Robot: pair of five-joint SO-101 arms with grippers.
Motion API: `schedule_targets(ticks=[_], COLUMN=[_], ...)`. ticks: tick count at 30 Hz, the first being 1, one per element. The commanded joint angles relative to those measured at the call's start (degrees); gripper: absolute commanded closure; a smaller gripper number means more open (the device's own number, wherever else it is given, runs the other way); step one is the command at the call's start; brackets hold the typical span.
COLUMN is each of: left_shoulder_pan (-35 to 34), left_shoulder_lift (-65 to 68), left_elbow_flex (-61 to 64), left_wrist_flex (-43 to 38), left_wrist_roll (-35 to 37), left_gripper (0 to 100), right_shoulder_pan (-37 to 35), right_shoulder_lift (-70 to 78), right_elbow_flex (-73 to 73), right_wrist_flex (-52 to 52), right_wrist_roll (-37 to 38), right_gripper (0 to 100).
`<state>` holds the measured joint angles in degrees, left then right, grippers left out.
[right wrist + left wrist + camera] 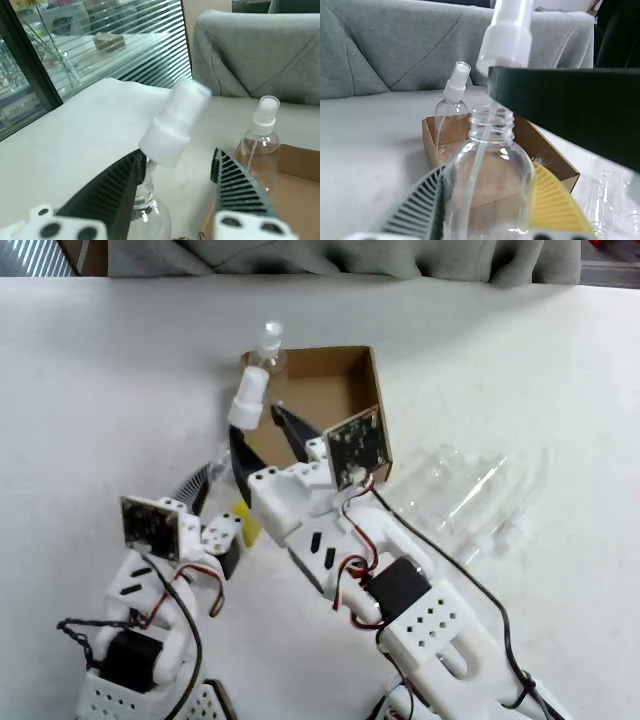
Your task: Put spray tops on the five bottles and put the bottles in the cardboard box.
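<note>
The left gripper point(487, 175) is clamping a clear bottle point(487, 145) upright between its grey and yellow fingers, just beside the cardboard box point(335, 390). A white spray top point(172, 132) is leaning tilted over the bottle's open neck, with its tube running down inside. The right gripper point(179, 155) is hovering around the top with its black fingers apart, one of them touching it. A capped bottle point(268, 350) is standing in the box's far corner. Empty bottles point(470, 495) are lying on the table point(120, 370) to the right.
</note>
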<state>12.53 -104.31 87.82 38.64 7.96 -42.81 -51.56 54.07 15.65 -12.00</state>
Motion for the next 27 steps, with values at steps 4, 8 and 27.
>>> schedule_targets(ticks=[4, 8, 27], left_shoulder_pan=[-0.57, -0.57, -0.57], left_shoulder_lift=[-0.75, -0.75, -0.75], left_elbow_flex=[-0.88, -0.88, -0.97], left_wrist_flex=[-1.76, -1.76, -2.90], left_wrist_roll=[-0.88, -0.88, -0.62], left_gripper=[98, 98, 98], right_shoulder_pan=[-0.22, -0.40, 8.40], right_shoulder_lift=[-5.67, -11.65, -14.81], right_elbow_flex=[-9.67, -12.22, -12.75], right_wrist_flex=[9.27, 15.52, 21.67], right_wrist_roll=[0.70, 3.43, 6.95], right_gripper=[81.5, 82.2, 97.5])
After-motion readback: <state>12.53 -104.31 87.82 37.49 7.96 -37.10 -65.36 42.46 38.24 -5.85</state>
